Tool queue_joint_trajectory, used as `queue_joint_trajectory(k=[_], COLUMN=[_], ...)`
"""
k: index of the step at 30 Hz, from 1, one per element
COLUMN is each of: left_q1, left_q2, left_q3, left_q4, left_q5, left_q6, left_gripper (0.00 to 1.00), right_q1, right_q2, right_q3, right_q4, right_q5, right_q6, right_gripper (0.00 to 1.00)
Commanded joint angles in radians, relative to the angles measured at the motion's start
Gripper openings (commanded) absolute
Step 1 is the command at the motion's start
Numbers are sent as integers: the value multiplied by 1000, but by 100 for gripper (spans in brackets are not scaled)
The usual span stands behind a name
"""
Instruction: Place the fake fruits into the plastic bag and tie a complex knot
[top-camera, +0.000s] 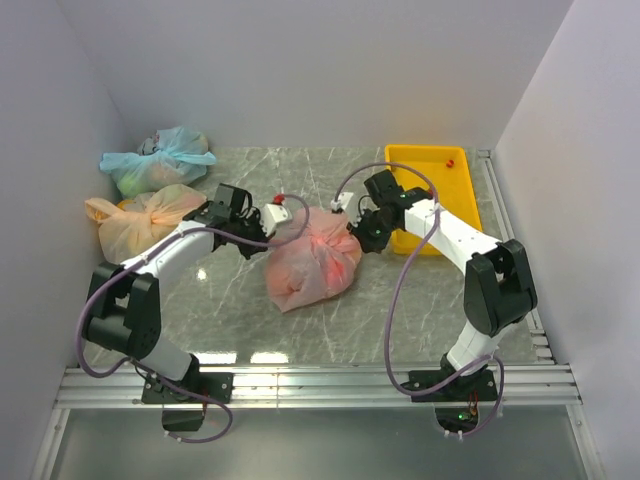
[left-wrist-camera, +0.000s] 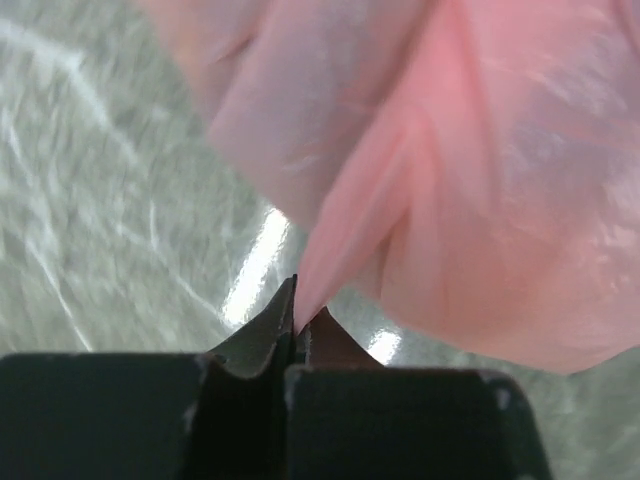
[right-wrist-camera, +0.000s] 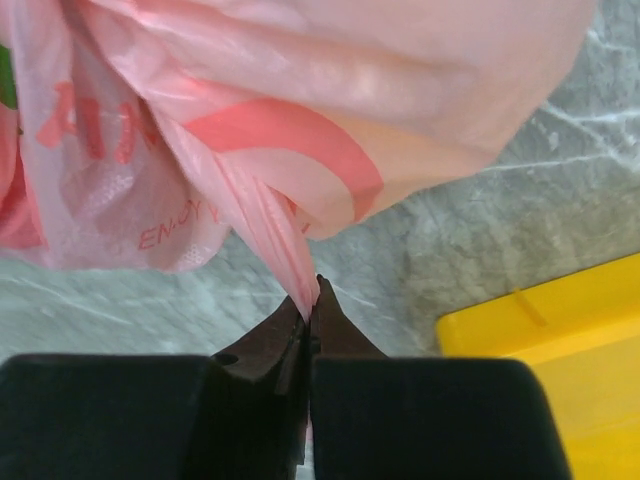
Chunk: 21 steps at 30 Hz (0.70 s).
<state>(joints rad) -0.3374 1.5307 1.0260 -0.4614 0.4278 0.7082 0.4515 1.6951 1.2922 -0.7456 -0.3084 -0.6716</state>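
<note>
Surface: grey marble-pattern table (top-camera: 400, 300), with glare patches near the front edge. Pink plastic bag (top-camera: 312, 262), bulging and full, sits near the centre. Blue-green tied bag (top-camera: 160, 160) lies in the far left corner. Peach tied bag (top-camera: 145, 218) lies just in front of it, against the left wall. Yellow tray (top-camera: 455, 190) sits at the far right, near the right wall.

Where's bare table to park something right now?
Bare table in front of the pink bag, toward the near edge, and at the back between the blue-green bag and yellow tray. Crowded: back-left corner with the peach bag, and mid-table, where left gripper and right gripper pinch the pink bag.
</note>
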Motion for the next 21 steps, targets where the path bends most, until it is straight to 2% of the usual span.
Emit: queue_joint_trajectory(k=[1, 2, 3, 5, 7, 12, 15, 21], left_q1=[73, 98, 109, 156, 208, 395, 426, 428], left_q2=[-53, -60, -72, -86, -121, -175, -188, -147], left_q3=[61, 69, 72, 69, 34, -76, -139, -127], left_q4=[-5, -16, -13, -22, -16, 23, 49, 46], left_q5=[-121, -156, -196, -263, -264, -202, -189, -190], left_q6=[-289, -346, -465, -535, -585, -561, -515, -506], left_gripper=[0, 0, 0, 0, 0, 0, 0, 0], right_q1=[-63, -80, -92, -141, -186, -313, -323, -277], right_q2=[-9, -6, -8, -25, -32, -6, -3, 15], right_q3=[88, 99, 110, 108, 90, 0, -45, -33], right_q4=[-14, -32, -34, -28, -21, -18, 0, 20], right_q5=[23, 12, -3, -9, -11, 32, 38, 28], right_q6=[187, 214, 275, 325, 365, 345, 333, 356], right_gripper=[0, 0, 0, 0, 0, 0, 0, 0])
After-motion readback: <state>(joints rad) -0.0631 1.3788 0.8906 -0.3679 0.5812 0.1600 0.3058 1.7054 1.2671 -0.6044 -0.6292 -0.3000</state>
